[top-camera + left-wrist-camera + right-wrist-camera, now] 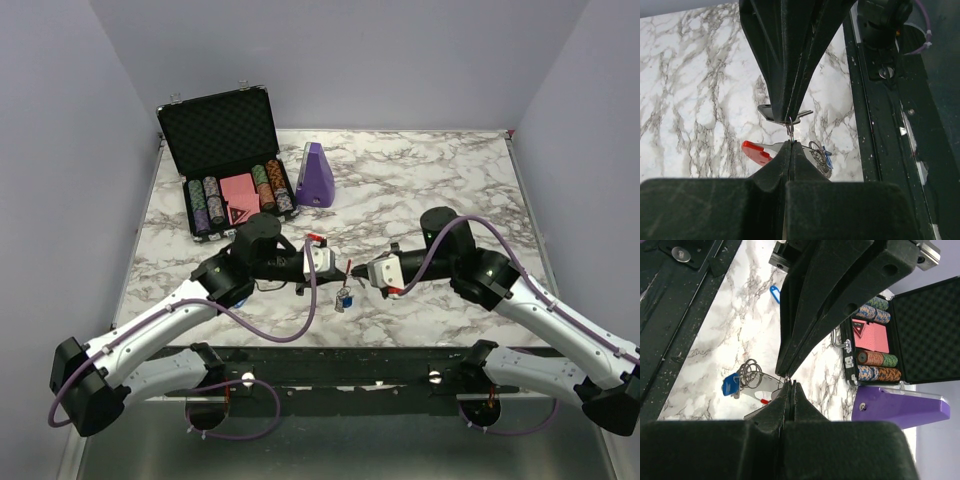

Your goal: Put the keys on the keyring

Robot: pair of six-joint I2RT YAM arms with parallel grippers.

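1. The keyring (790,129) is nearer the arms than the open chip case (222,165). Its thin silvery loop is pinched above the tabletop (430,180).
2. The keys (343,298), one blue-tagged, are bunched just below.
3. The left tool (343,267) and right tool (358,271) are fully closed, tip to tip, on that loop.

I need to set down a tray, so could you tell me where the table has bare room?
The widest bare marble is the far right of the table, bordered by the purple wedge, the right arm and the right edge. The far left holds the chip case. The near centre is crowded: left hand and right hand meet over the key bunch.
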